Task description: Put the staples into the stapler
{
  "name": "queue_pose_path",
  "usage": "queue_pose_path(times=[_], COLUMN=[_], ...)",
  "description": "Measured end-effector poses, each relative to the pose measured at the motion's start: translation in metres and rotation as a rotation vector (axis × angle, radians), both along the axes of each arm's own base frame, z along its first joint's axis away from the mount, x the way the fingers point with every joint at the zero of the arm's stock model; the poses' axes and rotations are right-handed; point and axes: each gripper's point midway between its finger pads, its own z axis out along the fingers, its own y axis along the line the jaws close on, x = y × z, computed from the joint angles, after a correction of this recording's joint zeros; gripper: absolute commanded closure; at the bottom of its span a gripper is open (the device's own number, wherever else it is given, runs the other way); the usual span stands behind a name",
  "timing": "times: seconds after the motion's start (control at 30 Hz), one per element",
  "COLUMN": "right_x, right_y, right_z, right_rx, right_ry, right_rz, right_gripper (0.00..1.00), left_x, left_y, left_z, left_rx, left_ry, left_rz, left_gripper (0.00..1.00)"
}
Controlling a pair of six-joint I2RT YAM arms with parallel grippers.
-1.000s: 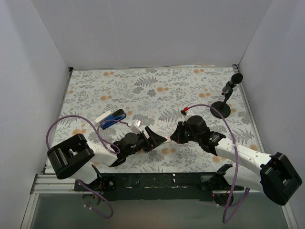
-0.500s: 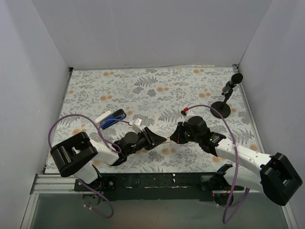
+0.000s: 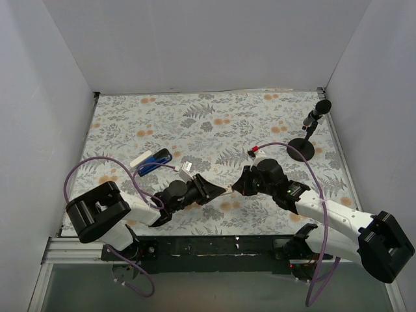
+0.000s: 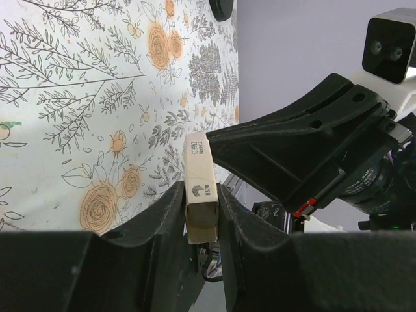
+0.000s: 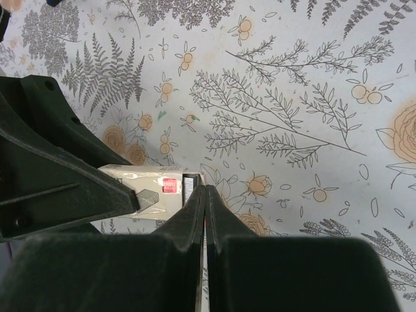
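Overhead, the small bright blue stapler with a black base (image 3: 155, 160) lies on the floral-patterned table (image 3: 214, 123). The small pale cardboard staples box (image 3: 228, 190) is well to the right of the stapler and nearer the arm bases, raised between the two tools. The left gripper (image 3: 221, 190) reaches it from the stapler's side, the right gripper (image 3: 235, 188) from the other. A black microphone stand (image 3: 301, 149) stands far to the stapler's right.

From the left wrist, the black fingers (image 4: 170, 205) are closed only to the box's width and clamp its lower part, with the box upright.

From the right wrist, the two fingers (image 5: 221, 214) are pressed almost together, their tips against the box's end beside its red label. Whether they pinch anything cannot be told.
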Motion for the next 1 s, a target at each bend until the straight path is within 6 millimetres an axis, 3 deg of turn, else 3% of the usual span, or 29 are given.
queue_pose_path(times=[0.47, 0.5, 0.53, 0.67, 0.83, 1.0], right_x=[0.009, 0.009, 0.01, 0.011, 0.01, 0.01], right_y=[-0.026, -0.027, -0.028, -0.032, -0.038, -0.042], right_z=[-0.018, -0.02, -0.021, -0.028, -0.036, -0.044], right_rx=[-0.143, -0.15, -0.157, -0.187, -0.236, -0.277], right_ry=[-0.025, -0.027, -0.027, -0.02, -0.015, -0.013], right_rz=[-0.077, -0.08, -0.084, -0.094, -0.088, -0.076], right_gripper=[0.99, 0.99, 0.99, 0.99, 0.99, 0.99], left_x=[0.0, 0.0, 0.0, 0.0, 0.001, 0.013], left_y=[0.004, 0.004, 0.004, 0.005, 0.011, 0.004], left_z=[0.002, 0.001, -0.001, -0.017, -0.027, -0.018], left_rx=[0.031, 0.034, 0.039, 0.092, 0.248, 0.449], left_ry=[-0.031, -0.032, -0.031, -0.041, -0.197, -0.483], left_rz=[0.001, 0.0, -0.001, -0.013, -0.068, -0.191], left_gripper=[0.61, 0.56, 0.44, 0.2, 0.11, 0.09])
